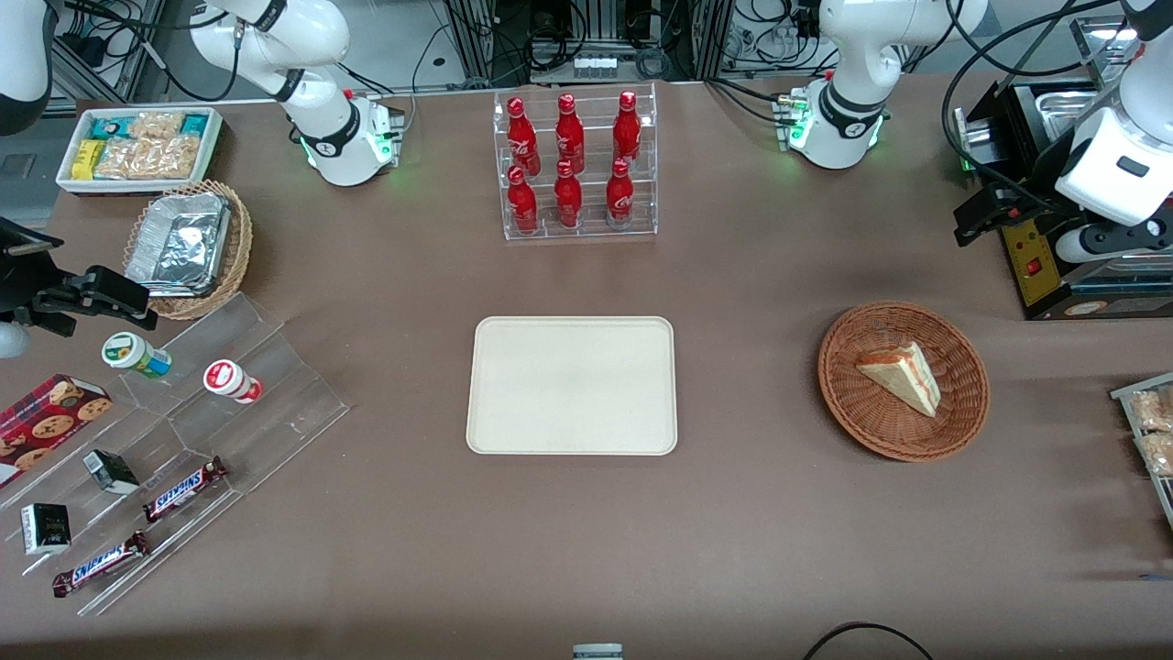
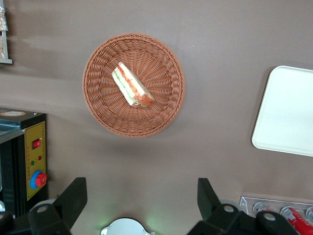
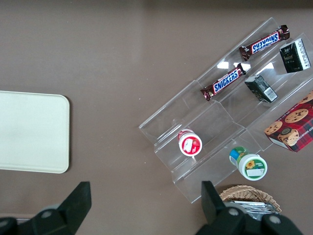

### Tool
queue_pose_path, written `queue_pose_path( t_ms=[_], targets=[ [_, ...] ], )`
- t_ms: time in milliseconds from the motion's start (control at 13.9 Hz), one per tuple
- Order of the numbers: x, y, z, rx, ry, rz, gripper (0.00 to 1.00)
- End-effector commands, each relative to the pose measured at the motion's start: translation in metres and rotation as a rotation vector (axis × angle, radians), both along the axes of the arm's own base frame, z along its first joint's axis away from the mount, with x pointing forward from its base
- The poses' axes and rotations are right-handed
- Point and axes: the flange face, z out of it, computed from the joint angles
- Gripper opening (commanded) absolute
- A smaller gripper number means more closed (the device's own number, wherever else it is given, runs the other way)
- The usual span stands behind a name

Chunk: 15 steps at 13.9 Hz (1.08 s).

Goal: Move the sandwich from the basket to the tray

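The sandwich (image 1: 903,376), a pale wedge with red, orange and green filling, lies in the round reddish-brown basket (image 1: 843,385) toward the working arm's end of the table. The cream tray (image 1: 572,385) lies flat and bare at the table's middle, beside the basket. My left gripper (image 1: 973,225) hangs open and empty, high above the table, farther from the front camera than the basket. In the left wrist view the gripper (image 2: 141,196) has its black fingers (image 2: 73,196) spread wide, with the sandwich (image 2: 132,85), the basket (image 2: 98,107) and the tray's corner (image 2: 288,112) well below.
A black machine with a yellow panel (image 1: 1045,261) stands close by the gripper. A clear rack of red bottles (image 1: 575,165) stands farther from the front camera than the tray. A snack tray (image 1: 1150,431) is at the working arm's table edge. An acrylic shelf (image 1: 183,431) holds snacks at the parked arm's end.
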Motion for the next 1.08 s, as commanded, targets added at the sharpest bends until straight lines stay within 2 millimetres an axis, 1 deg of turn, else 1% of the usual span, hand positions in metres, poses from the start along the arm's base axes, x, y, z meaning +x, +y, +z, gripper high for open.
queue_pose_path(
  t_ms=[0,288,432,648,792,936,1008],
  targets=[
    [-0.008,-0.001,0.005,0.011,-0.018,0.012,1.00],
    [-0.003,0.001,0.006,0.010,-0.021,0.020,1.00],
    [0.000,0.001,0.002,0.012,-0.015,0.018,1.00],
    [0.007,0.003,-0.009,0.016,0.003,0.038,1.00],
    [0.012,0.012,-0.022,0.021,0.028,0.057,1.00],
    [0.018,0.035,-0.036,0.016,0.055,0.102,1.00],
    [0.021,0.042,-0.043,0.017,0.063,0.123,1.00]
  ],
)
